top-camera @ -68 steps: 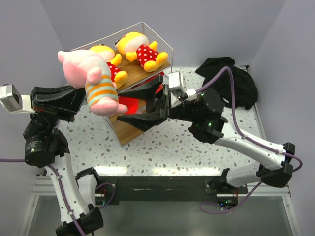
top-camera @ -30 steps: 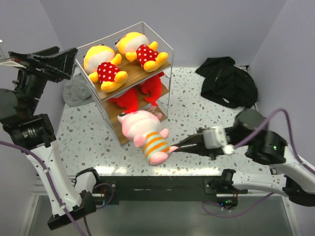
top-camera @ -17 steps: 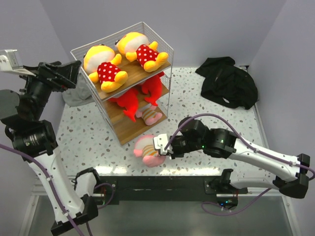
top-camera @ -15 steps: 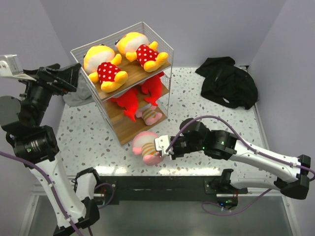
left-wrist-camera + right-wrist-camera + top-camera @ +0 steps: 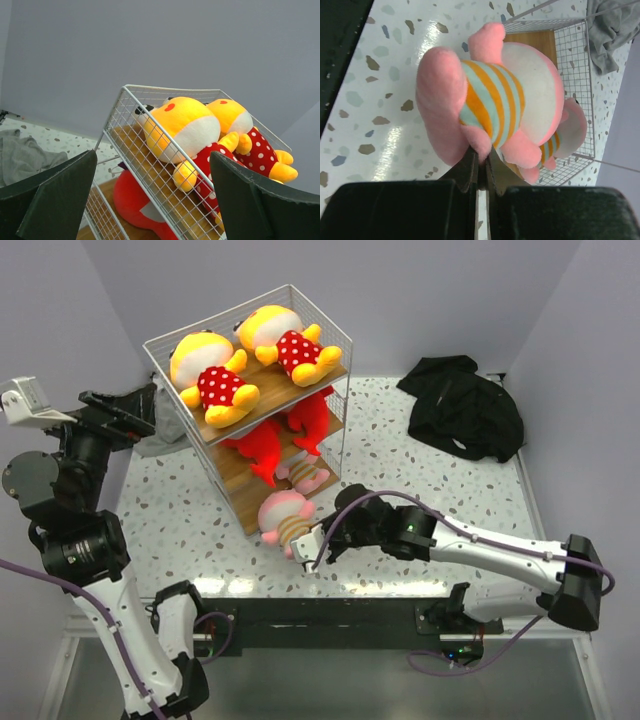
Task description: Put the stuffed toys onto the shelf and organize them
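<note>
One pink toy, pinched tight in the right gripper, has moved toward eleven o'clock, up to the shelf; the left gripper hangs wide open, empty.

The pink toy is fuzzy plush cloth; the shelf is white-coated wire with matt wood.

Pink with orange and pale teal bands on striped plush. Yellow with red, white-dotted outfits on left doll and right doll. Red on front shark and rear shark. White wire and light wood on shelf. Grey-brown speckle on white tabletop. Black on cloth heap.
</note>
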`<state>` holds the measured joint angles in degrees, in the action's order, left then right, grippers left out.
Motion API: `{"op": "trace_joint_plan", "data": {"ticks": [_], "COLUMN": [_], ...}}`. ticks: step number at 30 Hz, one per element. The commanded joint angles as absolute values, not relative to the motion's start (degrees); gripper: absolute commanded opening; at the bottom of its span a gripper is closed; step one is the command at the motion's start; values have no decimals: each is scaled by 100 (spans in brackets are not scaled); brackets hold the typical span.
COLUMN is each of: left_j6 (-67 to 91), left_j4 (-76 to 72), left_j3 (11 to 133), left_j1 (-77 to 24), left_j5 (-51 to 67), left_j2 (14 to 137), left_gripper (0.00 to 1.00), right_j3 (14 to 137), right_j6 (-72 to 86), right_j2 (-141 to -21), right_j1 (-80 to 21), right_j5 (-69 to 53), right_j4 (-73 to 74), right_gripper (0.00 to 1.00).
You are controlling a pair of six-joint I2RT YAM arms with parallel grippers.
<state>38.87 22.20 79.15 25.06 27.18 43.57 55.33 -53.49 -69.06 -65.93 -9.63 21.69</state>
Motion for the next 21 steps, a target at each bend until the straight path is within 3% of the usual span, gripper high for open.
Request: {"op": "trace_joint_plan", "data": {"ticks": [1,7,21], "left_j6": [3955,3982,3797], "left_j4": [2233,2206,2180], "left_j3": [7726,7559,7189], "left_j1": [2514,2522,2522], "left_j5": [2365,2207,1987], "left_j2": [4175,4035,3876], "left_gripper": [100,100,100], "right_j3": [5565,5098,5256], "right_j6": [-5897,-6011,-6495], "right_j2": [-7180,-7663,-9157], "right_j1": [-6600,-6583,-6311], "right_j5": [-275,-9,-265], "right_j4": [823,-674,-1994], "right_gripper": [0,0,0]}}
